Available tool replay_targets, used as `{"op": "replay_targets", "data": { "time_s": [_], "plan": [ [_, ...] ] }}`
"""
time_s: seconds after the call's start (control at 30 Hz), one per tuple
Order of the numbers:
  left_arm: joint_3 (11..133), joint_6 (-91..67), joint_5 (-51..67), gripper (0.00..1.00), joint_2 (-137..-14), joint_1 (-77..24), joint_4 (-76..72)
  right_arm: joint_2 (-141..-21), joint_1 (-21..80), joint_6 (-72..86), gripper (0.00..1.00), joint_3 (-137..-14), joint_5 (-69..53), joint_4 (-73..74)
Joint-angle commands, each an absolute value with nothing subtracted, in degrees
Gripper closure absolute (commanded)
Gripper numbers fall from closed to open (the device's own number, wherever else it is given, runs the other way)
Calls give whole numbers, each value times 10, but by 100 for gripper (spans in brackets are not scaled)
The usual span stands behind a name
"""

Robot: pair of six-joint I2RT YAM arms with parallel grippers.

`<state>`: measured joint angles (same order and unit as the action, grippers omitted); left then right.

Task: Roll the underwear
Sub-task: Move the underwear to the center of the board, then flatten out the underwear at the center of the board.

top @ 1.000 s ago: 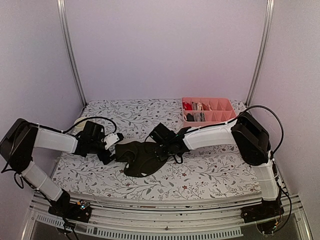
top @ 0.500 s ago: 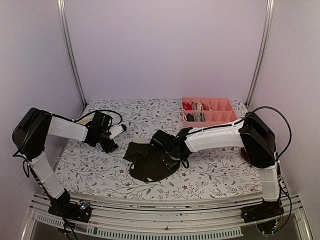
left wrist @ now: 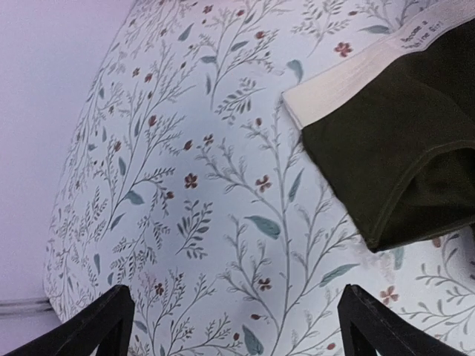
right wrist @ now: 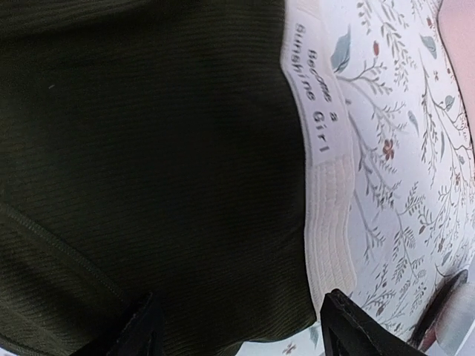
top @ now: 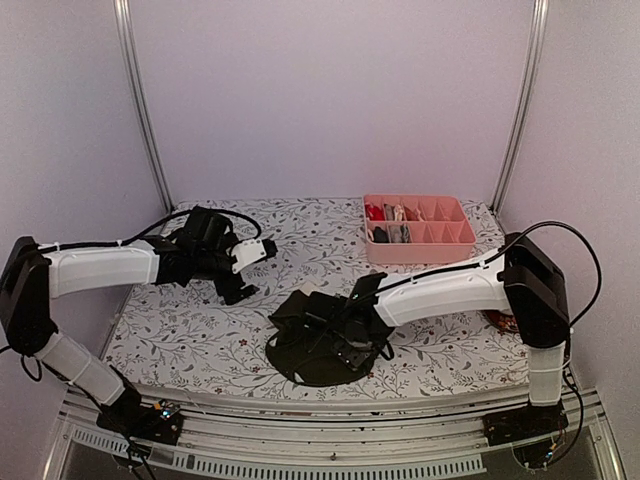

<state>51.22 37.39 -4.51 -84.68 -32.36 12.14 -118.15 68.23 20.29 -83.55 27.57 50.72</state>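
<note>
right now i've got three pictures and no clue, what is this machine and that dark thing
Two robot arms are bolted side by side at the near edge. The wide picture looks down from above and behind; the other two come from a camera on each wrist. On the flowered cloth lies dark underwear with a whitish waistband. The right gripper is over it, open, gripping nothing; the left gripper is open off to its side. The pink tray at the back holds a few small garments.
</note>
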Motion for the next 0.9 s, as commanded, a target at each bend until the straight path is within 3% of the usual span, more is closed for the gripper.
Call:
{"op": "replay_targets", "data": {
  "time_s": [0.0, 0.2, 0.37, 0.87],
  "plan": [
    [502, 365, 26, 2, -858, -347, 169, -1137, 718, 240, 24, -820, 270, 572],
    [545, 361, 47, 1, -935, -348, 206, -1088, 725, 271, 21, -840, 344, 558],
    [584, 368, 76, 1, -970, -348, 221, -1073, 740, 170, 21, -822, 334, 418],
    [654, 359, 117, 2, -1050, -360, 234, -1217, 746, 64, 21, -907, 291, 361]
  ]
}}
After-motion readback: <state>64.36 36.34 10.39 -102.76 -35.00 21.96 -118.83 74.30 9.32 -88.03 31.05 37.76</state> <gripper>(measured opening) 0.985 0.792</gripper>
